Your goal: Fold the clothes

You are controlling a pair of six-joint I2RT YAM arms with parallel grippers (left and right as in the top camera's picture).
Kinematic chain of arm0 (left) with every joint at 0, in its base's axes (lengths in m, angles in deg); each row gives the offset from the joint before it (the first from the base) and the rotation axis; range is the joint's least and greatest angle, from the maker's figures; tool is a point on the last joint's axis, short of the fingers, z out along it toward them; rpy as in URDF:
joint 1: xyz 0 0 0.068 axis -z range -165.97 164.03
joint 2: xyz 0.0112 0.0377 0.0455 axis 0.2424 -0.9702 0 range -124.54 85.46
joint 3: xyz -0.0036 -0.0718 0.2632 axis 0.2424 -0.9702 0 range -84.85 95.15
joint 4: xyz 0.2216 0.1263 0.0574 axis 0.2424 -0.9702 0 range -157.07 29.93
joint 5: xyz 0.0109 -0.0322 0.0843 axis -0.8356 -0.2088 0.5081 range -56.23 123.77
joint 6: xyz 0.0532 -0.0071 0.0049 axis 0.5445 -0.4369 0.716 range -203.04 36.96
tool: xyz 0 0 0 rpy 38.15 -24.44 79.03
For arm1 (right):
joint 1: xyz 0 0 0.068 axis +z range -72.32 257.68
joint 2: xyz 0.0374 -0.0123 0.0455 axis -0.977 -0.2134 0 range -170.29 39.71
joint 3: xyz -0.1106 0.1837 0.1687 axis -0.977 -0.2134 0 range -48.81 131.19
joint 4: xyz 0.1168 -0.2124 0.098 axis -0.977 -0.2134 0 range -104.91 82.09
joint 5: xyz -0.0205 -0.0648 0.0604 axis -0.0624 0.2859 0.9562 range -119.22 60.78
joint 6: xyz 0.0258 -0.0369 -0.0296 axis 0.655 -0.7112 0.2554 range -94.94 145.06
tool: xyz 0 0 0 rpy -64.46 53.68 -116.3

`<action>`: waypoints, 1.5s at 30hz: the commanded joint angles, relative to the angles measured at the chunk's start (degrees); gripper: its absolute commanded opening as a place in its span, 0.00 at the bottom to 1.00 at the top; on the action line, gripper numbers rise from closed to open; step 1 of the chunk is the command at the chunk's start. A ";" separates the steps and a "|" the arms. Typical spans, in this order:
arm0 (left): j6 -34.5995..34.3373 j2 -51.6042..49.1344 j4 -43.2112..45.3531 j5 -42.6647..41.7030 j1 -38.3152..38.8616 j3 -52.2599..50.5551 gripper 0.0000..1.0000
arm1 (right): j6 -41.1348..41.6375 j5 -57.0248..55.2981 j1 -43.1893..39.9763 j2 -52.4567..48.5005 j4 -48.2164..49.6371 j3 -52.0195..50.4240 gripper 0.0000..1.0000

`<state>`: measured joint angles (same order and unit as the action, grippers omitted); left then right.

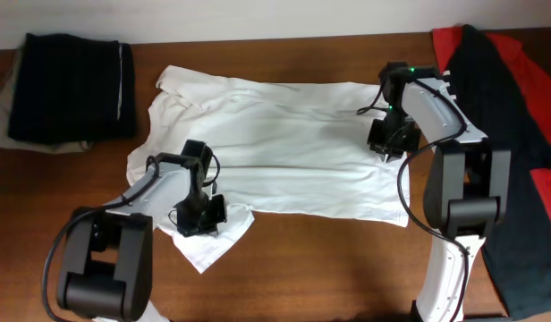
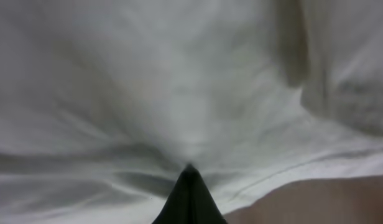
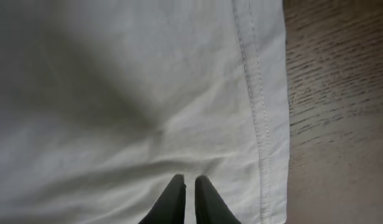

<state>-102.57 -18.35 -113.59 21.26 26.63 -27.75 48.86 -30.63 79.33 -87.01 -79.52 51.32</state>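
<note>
The white T-shirt point(image 1: 284, 143) lies spread flat across the middle of the table, with no print showing. My left gripper point(image 1: 199, 213) sits at its lower left part; in the left wrist view the fingers point(image 2: 190, 169) are closed to a single point, with fabric point(image 2: 179, 87) creases running into the tip. My right gripper point(image 1: 387, 143) is at the shirt's right hem. In the right wrist view its fingers point(image 3: 184, 180) are nearly together on white cloth point(image 3: 117, 93), beside the stitched hem point(image 3: 260, 112). The black-and-red garment point(image 1: 508, 98) lies at the far right.
A dark folded garment point(image 1: 74, 85) lies at the back left on a beige cloth point(image 1: 0, 125). Brown wooden table point(image 1: 329, 268) shows along the front and right of the shirt. The right arm's base point(image 1: 463, 192) stands beside the red garment.
</note>
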 commanded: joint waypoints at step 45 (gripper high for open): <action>-8.26 -31.19 20.85 8.24 -10.16 50.95 0.89 | 0.44 13.62 -2.25 -0.42 11.93 14.40 0.99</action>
<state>-110.35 -46.17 -93.78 31.38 15.72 22.21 49.88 -15.85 76.77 -87.34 -67.65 66.08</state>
